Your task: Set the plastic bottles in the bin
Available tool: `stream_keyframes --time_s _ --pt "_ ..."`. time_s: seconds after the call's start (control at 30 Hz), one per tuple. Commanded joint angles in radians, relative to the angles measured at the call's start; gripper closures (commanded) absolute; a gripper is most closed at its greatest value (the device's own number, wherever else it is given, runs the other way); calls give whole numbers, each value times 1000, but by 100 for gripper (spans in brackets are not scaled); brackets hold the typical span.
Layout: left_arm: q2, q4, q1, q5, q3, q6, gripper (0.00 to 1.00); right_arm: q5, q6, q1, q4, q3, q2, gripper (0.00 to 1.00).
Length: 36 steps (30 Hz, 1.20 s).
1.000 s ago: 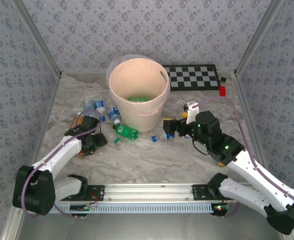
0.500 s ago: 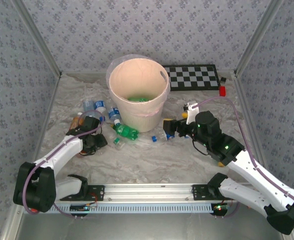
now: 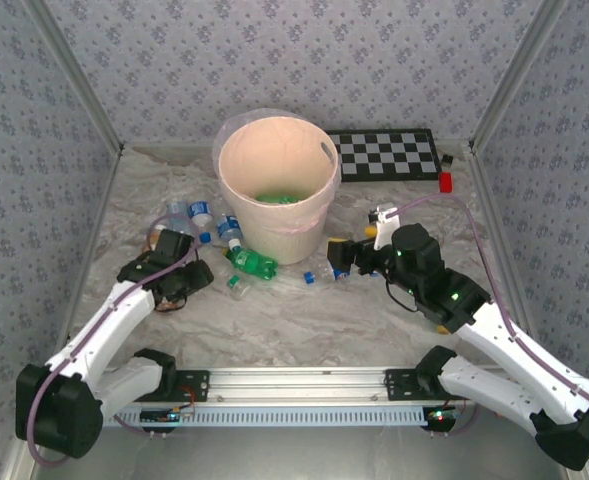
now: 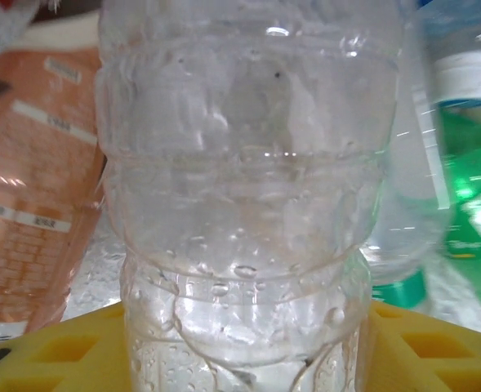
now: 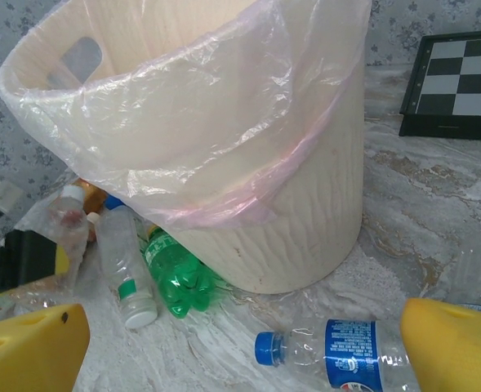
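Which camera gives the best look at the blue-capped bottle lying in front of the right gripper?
The right wrist view: the blue-capped bottle lies close on its side, cap and label plain, just ahead of the open right gripper. The top external view shows it small, near the bin.

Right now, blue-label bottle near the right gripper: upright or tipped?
Tipped. The blue-label bottle lies on its side on the table, blue cap pointing sideways.

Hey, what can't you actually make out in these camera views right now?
Left wrist: clear bottle so close that both ends are cut off; things behind are blurred.
Top: green items in the bin too small to count.
Right wrist: blue-labelled bottle base hidden by a yellow finger.
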<state>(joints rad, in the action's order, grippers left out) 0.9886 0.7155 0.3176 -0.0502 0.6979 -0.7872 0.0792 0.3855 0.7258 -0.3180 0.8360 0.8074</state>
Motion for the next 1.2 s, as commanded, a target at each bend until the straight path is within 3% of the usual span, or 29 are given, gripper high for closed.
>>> stream_keyframes --time_s 0.0,0.33,0.6,1.17 --pt "-43 38 12 13 70 2 41 17 15 9 -2 3 -13 0" --pt "-82 39 27 13 289 84 43 31 18 22 -6 5 -11 0" --pt "-27 -80 83 3 487 149 44 41 15 30 -7 7 -8 0" --pt "353 -170 266 -23 922 299 44 67 9 37 -45 7 -37 0"
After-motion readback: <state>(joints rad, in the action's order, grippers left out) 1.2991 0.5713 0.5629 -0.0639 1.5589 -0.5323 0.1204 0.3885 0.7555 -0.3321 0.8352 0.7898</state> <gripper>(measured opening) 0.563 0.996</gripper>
